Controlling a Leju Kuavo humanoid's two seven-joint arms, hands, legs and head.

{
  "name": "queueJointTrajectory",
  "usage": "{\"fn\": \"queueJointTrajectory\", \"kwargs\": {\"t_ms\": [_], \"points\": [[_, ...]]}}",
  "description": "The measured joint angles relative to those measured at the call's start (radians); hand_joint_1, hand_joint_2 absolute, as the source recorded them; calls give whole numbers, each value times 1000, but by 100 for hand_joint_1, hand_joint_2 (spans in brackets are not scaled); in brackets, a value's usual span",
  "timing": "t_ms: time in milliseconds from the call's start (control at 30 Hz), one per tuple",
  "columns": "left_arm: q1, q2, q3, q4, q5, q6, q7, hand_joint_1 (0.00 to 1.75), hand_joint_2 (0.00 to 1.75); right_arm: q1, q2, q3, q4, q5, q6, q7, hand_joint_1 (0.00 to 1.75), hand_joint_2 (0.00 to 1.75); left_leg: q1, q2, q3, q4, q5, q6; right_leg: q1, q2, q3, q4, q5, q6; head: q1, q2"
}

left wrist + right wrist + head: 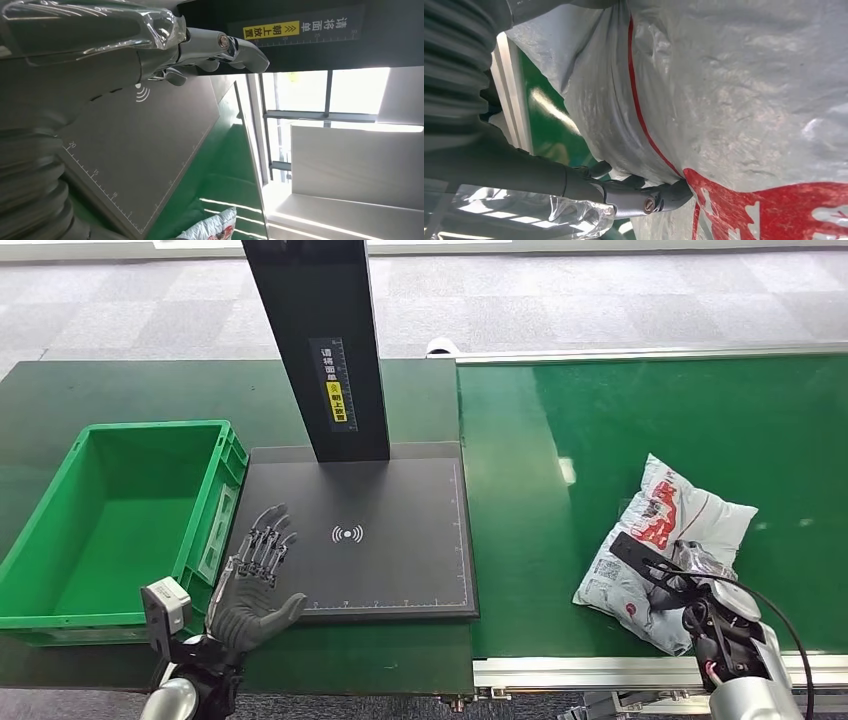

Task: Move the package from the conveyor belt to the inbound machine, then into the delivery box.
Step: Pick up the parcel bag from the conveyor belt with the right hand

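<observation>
The right hand [634,192] is pressed against the soft white plastic package [662,545], which lies on the green conveyor belt [560,540] near its front edge, but whether the fingers are closed on the bag cannot be told. The left hand [250,585] is held open with fingers spread and nothing in it, at the front corner of the flat black inbound machine [400,550], beside the green delivery box [120,525]. The bag is floppy and slick, so it could be dropped on the way if only a loose fold is pinched.
</observation>
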State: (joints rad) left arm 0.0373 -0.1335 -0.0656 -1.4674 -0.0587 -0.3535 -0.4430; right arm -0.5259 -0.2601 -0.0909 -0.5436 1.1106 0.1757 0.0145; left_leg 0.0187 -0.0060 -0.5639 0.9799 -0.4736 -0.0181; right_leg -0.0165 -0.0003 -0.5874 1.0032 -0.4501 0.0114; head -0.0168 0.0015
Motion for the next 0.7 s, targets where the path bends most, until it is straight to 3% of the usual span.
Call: {"fn": "queueJointTrajectory", "kwargs": {"t_ms": [33,167,200,700], "points": [[0,-1,0,0,0,0,0,0,175,0,-1,0,2,-4,4,-2,7,175,0,0,1,0,0,0,0,0,1,0,0,0,0,0],[1,-6,0,1,-2,2,1,0,175,2,-2,0,6,-15,4,-11,161,175,0,0,3,0,0,0,0,0,3,0,0,0,0,0],[1,-7,0,1,-3,3,1,0,175,4,-3,0,6,-20,4,-17,168,175,0,0,3,0,0,0,0,0,3,0,0,0,0,0],[3,-7,-2,9,-2,15,1,0,175,4,-16,19,6,-72,37,-42,175,175,0,0,10,0,-1,0,0,0,10,0,0,0,0,0]]}}
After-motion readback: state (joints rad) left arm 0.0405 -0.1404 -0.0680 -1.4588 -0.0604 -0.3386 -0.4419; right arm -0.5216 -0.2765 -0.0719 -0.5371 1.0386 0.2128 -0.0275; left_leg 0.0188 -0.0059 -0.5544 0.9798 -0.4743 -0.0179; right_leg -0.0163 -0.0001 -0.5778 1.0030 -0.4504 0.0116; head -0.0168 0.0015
